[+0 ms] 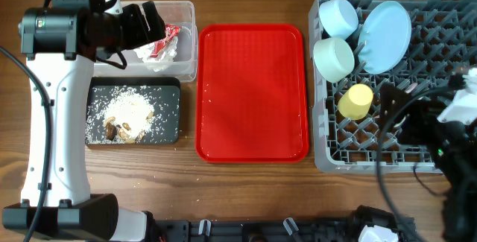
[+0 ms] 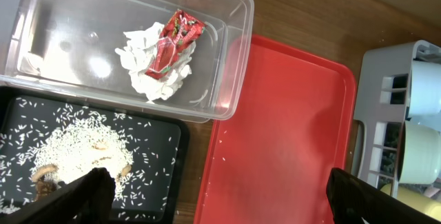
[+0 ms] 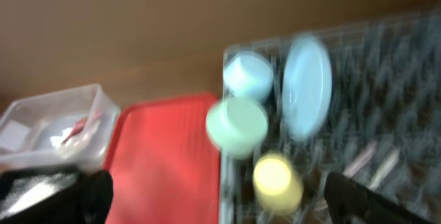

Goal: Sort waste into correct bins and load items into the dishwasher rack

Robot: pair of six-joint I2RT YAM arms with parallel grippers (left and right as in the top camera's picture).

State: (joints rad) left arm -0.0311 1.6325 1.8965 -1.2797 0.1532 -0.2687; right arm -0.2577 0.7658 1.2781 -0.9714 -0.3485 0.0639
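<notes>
My right wrist view is smeared throughout: the dishwasher rack [image 3: 386, 65], plate [image 3: 307, 86], blue bowl [image 3: 248, 74], mint bowl [image 3: 238, 124] and yellow cup [image 3: 277, 177] are soft blobs, and the pale streaks [image 3: 375, 158] beside the cup I cannot identify. From overhead, my left arm [image 1: 52, 123] covers the left end of the clear tub [image 1: 186, 18] and part of the napkin [image 1: 160, 57]; my right arm [image 1: 456, 156] and cables [image 1: 387, 134] hide the rack's near right corner.

You have a brown wooden table [image 1: 246, 190] carrying four things. On the left sits a clear plastic rectangular tub [image 1: 188, 56], with a shallow black rectangular tray [image 1: 170, 97] just beside it. A flat red serving tray [image 1: 253, 93] lies mid-table, and a large grey plastic lattice rack [image 1: 373, 156] stands on the right.
</notes>
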